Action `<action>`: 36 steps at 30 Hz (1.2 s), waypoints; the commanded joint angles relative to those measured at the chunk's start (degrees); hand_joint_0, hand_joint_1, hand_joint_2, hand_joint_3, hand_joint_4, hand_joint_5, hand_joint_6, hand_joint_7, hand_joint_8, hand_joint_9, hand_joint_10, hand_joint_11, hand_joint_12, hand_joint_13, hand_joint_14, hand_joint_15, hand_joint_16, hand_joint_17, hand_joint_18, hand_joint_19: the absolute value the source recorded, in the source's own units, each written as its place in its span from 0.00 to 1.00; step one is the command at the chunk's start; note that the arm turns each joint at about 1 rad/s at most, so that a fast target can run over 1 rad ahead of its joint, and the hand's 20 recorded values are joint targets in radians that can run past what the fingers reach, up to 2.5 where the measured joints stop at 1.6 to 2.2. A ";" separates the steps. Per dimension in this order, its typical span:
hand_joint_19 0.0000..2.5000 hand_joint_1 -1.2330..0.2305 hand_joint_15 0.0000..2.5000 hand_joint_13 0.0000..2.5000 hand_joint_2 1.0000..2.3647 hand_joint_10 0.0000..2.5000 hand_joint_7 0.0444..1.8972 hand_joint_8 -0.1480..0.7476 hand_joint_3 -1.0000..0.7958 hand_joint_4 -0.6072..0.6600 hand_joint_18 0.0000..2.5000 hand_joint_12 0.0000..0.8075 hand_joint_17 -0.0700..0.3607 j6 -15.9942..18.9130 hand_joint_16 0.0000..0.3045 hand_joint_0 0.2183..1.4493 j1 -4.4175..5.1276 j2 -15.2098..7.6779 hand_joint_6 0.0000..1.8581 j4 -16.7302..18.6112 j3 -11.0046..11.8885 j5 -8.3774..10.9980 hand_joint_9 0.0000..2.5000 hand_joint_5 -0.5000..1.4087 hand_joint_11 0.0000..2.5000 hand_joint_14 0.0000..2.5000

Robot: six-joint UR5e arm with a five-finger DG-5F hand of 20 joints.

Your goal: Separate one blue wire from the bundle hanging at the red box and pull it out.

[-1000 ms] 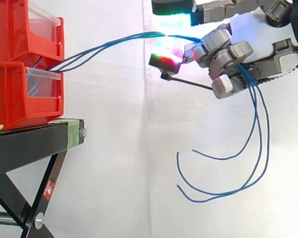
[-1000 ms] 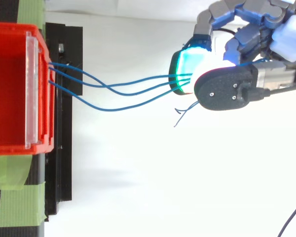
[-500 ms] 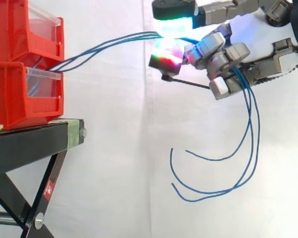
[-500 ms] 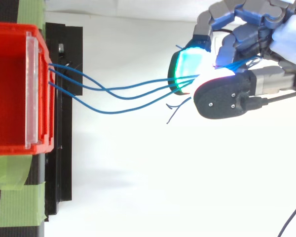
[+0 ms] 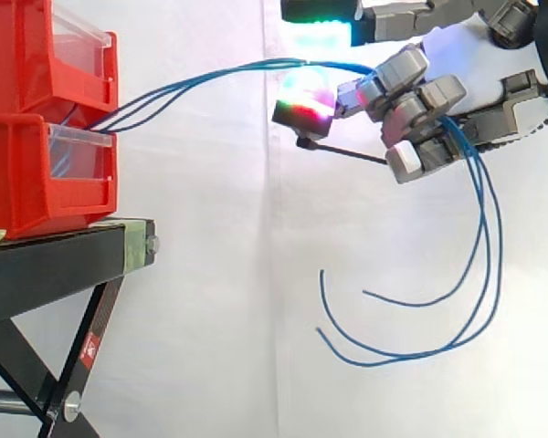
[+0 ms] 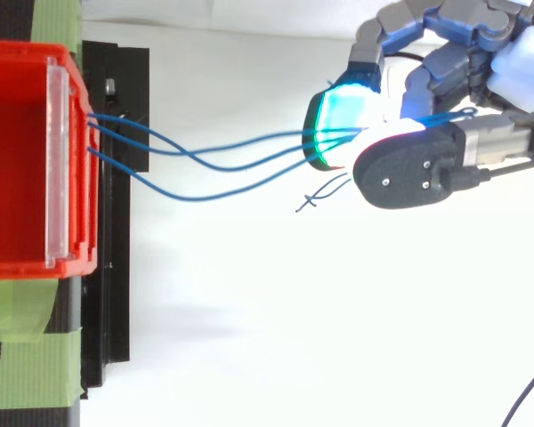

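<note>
Three blue wires (image 5: 201, 82) leave the front of the red box (image 5: 36, 173) on the black stand (image 5: 55, 265), climb to the hand (image 5: 420, 105) and run through it; free ends (image 5: 393, 363) hang in loose loops below it, touching nothing. Hand is closed on the whole bunch, wires pinched at its glowing pads (image 6: 343, 116); no strand is singled out. Change over the last second: hand stays in place; span keeps about the same slack; free ends swing; top view has two strands now crossing mid-span. Net: no progress; wires look still anchored at the box, separation not done; probably needs a regrasp on one strand before any pull.
</note>
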 commanded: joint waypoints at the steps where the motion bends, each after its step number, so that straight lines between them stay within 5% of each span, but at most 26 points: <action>1: 0.41 0.34 0.57 0.44 0.01 0.33 0.47 0.55 0.32 0.63 0.47 0.56 0.45 0.00 0.18 0.24 0.00 0.00 0.50 -0.02 -0.08 0.00 0.47 0.16 0.61 0.54; 19: 0.41 0.28 0.63 0.51 0.01 0.19 0.58 0.49 0.39 0.54 0.49 0.49 0.41 0.00 0.16 0.32 0.00 0.00 0.48 -0.02 0.01 0.00 0.57 0.19 0.70 0.41; 29: 0.40 0.24 0.66 0.52 0.02 0.25 0.62 0.49 0.49 0.40 0.50 0.49 0.41 0.00 0.16 0.37 0.00 0.00 0.51 -0.02 -0.08 0.00 0.55 0.18 0.68 0.39; 36: 0.40 0.24 0.64 0.48 0.02 0.38 0.53 0.51 0.50 0.52 0.48 0.51 0.42 0.00 0.16 0.39 0.00 0.00 0.52 0.07 0.01 0.09 0.47 0.15 0.60 0.43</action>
